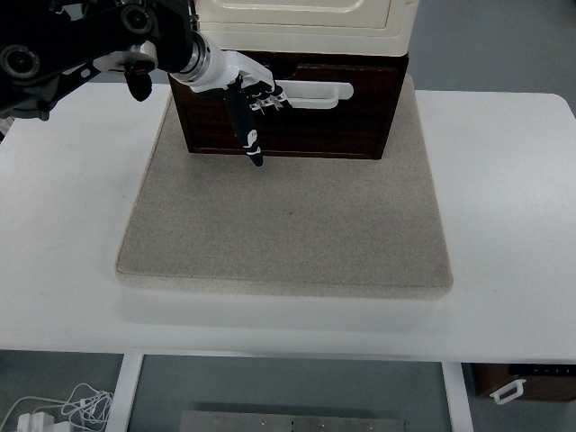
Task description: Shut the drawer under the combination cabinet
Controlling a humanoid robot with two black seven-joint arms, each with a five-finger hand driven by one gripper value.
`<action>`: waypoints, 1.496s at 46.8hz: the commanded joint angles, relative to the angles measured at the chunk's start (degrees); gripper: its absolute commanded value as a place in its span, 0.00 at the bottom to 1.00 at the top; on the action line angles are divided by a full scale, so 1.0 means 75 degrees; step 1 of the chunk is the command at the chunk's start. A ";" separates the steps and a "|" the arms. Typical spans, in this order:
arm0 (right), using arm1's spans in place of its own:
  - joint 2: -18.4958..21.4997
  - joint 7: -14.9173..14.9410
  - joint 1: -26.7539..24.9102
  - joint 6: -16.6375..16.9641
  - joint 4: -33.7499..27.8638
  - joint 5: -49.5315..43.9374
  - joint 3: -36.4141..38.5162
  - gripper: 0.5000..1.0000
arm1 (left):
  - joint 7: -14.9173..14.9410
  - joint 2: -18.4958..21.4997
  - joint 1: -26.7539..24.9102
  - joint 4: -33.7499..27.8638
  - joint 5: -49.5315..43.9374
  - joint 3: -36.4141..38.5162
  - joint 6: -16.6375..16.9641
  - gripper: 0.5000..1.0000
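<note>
My left hand presses its open fingers on the drawer front, holding nothing (thumb hangs down). Drawer looks nearly shut, maybe done.

Cabinet on drawer, at mat's far edge; mat on table.

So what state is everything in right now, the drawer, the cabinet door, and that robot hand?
drawer: nearly pushed in, its front close to the cabinet's face
white handle: on the drawer front, beside the hand
cabinet door: shut
left hand: against the drawer front, fingers open at the handle, one finger pointing down
grey mat: lying flat on the white table, cabinet standing on its far end
</note>
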 commanded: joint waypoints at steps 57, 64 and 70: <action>0.0000 0.0000 0.0001 0.0004 0.0000 0.0001 0.0000 0.90 | -0.0281 -0.0187 0.0000 0.0002 -0.0364 -0.1476 -0.1058 0.99; 0.0000 0.0000 0.0001 -0.0007 0.0000 -0.0011 0.0000 0.90 | -0.1030 -0.0234 0.0011 -0.0010 -0.1055 -0.1968 -0.1058 0.99; 0.0000 0.0000 0.0001 -0.0007 0.0000 0.0001 0.0000 0.90 | -0.1687 -0.0327 0.0035 0.0013 -0.1349 -0.2554 -0.1058 1.00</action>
